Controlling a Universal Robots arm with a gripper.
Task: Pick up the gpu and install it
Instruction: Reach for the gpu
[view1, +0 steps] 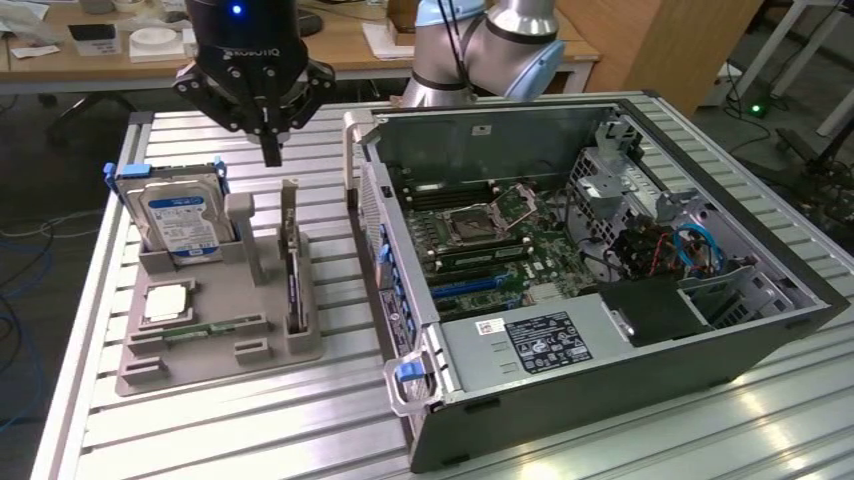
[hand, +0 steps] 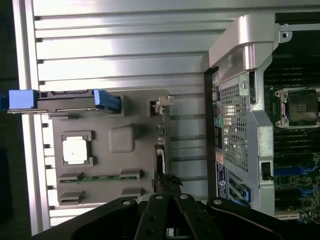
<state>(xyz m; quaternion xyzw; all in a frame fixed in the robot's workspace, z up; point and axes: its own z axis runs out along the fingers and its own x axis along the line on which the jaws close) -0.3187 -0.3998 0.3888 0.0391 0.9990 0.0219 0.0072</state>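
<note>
The gpu (view1: 291, 262) is a thin dark card with a silvery bracket. It stands on edge in a slot of the grey holder (view1: 271, 348) on the table, at the exterior view's left. In the wrist view the gpu (hand: 160, 159) shows edge-on, running along the holder (hand: 122, 116). My gripper (view1: 272, 152) hangs above the far end of the card with its fingers pressed together and nothing between them. There is a wide gap between the fingertips and the card's top edge. In the wrist view my gripper (hand: 168, 194) points down over the card.
The holder also carries a silver hard drive with a blue label (view1: 182, 222), a processor chip (view1: 167, 301) and a green memory stick (view1: 203, 328). The open computer case (view1: 747, 330) lies at the exterior view's right, its motherboard (view1: 487, 245) exposed. Desks stand behind.
</note>
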